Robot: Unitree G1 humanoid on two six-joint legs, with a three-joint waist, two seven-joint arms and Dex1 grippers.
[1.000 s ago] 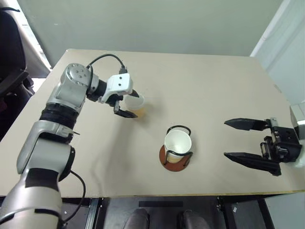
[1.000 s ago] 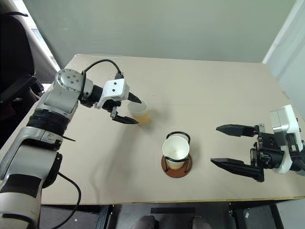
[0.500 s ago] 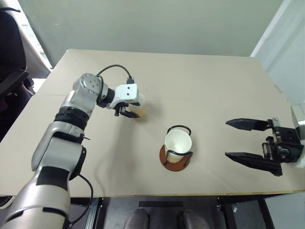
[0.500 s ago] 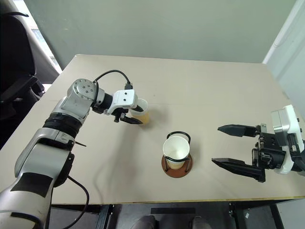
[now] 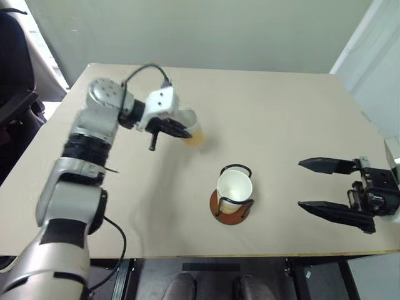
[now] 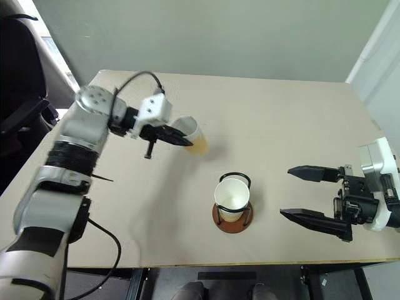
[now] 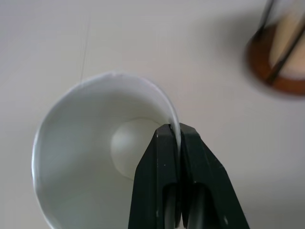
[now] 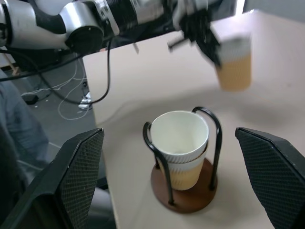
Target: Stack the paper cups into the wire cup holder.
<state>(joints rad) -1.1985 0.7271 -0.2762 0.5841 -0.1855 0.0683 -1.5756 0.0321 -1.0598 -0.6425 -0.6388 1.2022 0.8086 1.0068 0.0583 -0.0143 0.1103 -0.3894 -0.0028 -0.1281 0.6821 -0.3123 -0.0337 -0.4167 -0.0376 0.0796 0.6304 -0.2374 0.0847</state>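
A: What's around on the table (image 5: 281,106)?

B: Little besides the task's things. The holder (image 5: 232,201) stands near the front edge, about midway across, its brown base flat on the top and its two black wire loops upright. Cups (image 5: 234,187) sit nested inside it; the right wrist view shows one rim inside another, so two there. A dark chair (image 6: 19,94) stands off the table's left side, and a black cable (image 6: 134,80) arcs over the left wrist.

A: Anything blocking the way between the held cup and the holder?

B: Bare tabletop lies between them. The loops rise about as high as the nested rims.

A: And the left gripper (image 6: 181,139)?

B: Its fingers are pinched together on the wall of the third cup (image 6: 195,139). In the left wrist view one finger (image 7: 159,176) lies inside the white wall and the other outside, with the rim clamped between them. The cup hangs tilted, clear of the table, mouth turned toward the wrist.

A: Where is that cup relative to the holder?

B: Behind it and to the left, well apart, over the table's left half.

A: The right gripper (image 5: 325,186)?

B: Spread wide, holding nothing. It hovers near the table's front right corner, fingers pointing toward the holder, well apart from it. From its wrist camera, the holder sits squarely between the two fingers (image 8: 81,167).
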